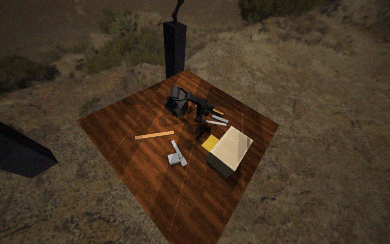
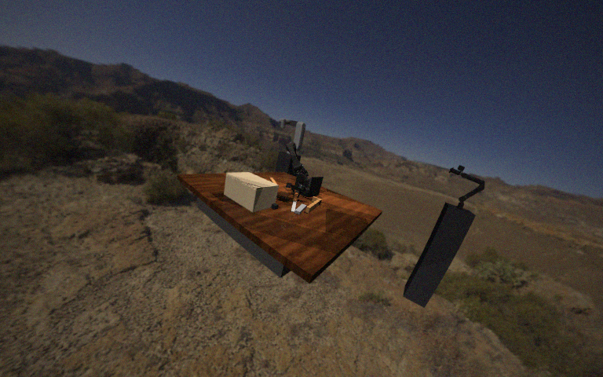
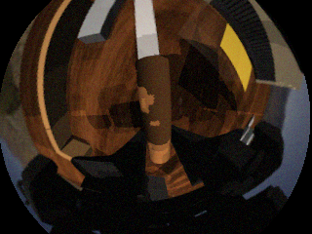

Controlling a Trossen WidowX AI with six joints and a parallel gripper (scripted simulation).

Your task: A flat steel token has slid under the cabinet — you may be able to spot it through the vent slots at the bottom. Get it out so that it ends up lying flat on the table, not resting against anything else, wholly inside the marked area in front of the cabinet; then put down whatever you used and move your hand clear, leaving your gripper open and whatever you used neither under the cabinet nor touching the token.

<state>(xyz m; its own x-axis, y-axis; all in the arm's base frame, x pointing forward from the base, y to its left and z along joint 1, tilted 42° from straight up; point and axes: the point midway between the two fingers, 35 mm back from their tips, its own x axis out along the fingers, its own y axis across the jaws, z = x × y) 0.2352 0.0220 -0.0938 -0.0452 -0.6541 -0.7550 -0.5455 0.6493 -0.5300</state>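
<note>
My gripper (image 1: 198,118) (image 3: 156,128) is shut on the brown handle of a wand (image 3: 155,92) whose white tip (image 1: 216,122) (image 3: 146,22) points away from me, low over the table. The beige cabinet (image 1: 231,148) (image 2: 250,190) stands to the right of the tip, with its dark slotted front (image 3: 250,22) showing in the wrist view. The yellow marked area (image 1: 210,142) (image 3: 236,55) lies in front of the cabinet. The steel token is not visible in any view.
A grey bar (image 1: 220,118) (image 3: 104,7) lies just beside the wand's tip, and an orange stick (image 1: 218,112) (image 3: 45,72) lies beyond it. A wooden slat (image 1: 154,134) and a grey L-shaped tool (image 1: 175,155) lie to the left on the table (image 1: 124,129).
</note>
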